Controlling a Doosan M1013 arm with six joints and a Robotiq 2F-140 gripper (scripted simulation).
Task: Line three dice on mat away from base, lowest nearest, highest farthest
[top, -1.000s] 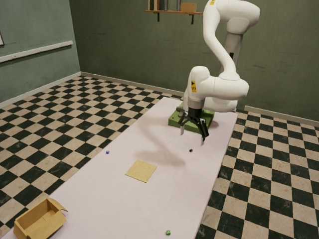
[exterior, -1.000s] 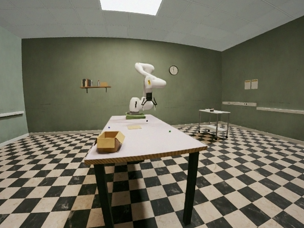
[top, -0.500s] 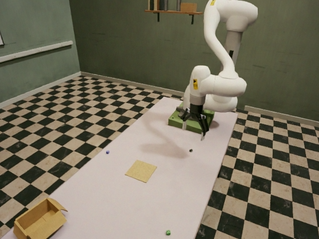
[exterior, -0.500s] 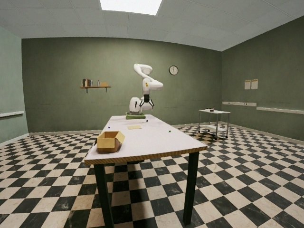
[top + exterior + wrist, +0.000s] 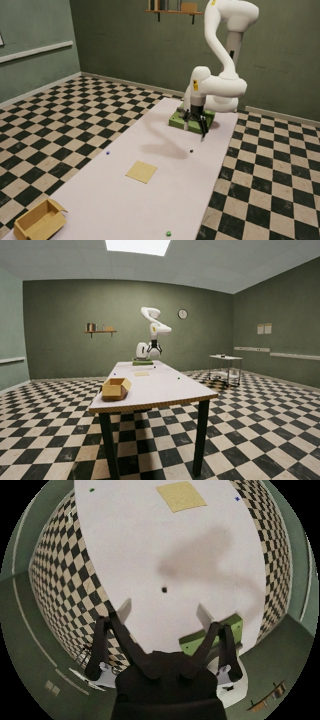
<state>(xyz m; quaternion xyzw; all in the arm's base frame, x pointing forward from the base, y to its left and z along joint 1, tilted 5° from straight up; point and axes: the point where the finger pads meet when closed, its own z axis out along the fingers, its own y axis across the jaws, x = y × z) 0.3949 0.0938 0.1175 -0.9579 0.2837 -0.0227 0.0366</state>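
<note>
Three small dice lie scattered on the bench, none of them on the mat [image 5: 141,171], a thin tan square lying flat near the middle of the top view. The black die [image 5: 191,151] sits at about two o'clock from the mat, nearest the arm's green base, and shows as a dark speck in the wrist view [image 5: 163,591]. The blue die [image 5: 108,152] rests at about ten o'clock from the mat, close to the bench's left edge. The green die [image 5: 168,233] lies at about five o'clock, well apart from the mat, near the bench's near edge. Their numbers are too small to read.
</note>
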